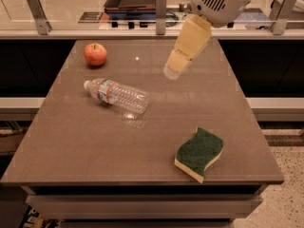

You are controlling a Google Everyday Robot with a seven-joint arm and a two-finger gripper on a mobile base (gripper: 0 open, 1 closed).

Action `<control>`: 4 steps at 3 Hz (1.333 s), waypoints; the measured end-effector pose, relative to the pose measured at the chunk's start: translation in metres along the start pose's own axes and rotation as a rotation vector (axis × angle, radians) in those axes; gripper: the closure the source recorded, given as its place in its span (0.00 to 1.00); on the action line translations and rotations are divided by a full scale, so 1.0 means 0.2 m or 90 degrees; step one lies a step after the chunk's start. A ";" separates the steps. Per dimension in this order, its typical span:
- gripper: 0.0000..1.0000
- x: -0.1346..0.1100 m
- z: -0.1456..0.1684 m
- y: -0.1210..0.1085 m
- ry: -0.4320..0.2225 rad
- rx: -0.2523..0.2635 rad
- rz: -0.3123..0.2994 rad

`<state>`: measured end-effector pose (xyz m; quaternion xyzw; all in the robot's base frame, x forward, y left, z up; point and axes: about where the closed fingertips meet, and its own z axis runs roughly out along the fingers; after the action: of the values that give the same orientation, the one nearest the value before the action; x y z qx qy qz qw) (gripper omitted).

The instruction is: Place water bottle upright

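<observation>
1. Above the worktop [85, 151], right of centre toward the far edge, the pincer [174, 71] hovered, angled down and to the left. I cannot tell how far open it was. It had hold of nothing.
2. The water bottle [118, 95] lay on its side left of centre, well apart from the pincer. Its cap pointed far-left and its base near-right. A red apple [95, 54] sat near the cap end, and a green sponge [199, 153] lay well apart at the near right.
3. Step, as judged: approach, before any grasp. The bottle was untouched and not yet upright.
4. The next move called for travelling left and down, lining up across the ribbed body and closing on it. Then the base had to be tipped down onto the worktop.
5. The bottle was clear ribbed plastic with a white cap and a colourful label band near the neck. The round body would likely roll if nudged.
</observation>
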<state>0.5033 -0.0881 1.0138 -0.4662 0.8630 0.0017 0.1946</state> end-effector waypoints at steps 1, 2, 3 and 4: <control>0.00 -0.25 0.17 0.10 0.020 -0.001 -0.018; 0.00 -0.25 0.17 0.10 0.020 -0.001 -0.018; 0.00 -0.31 0.23 0.10 0.029 -0.008 -0.029; 0.00 -0.41 0.40 0.12 0.044 -0.046 -0.052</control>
<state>0.5509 0.0062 0.9641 -0.5079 0.8487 0.0087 0.1473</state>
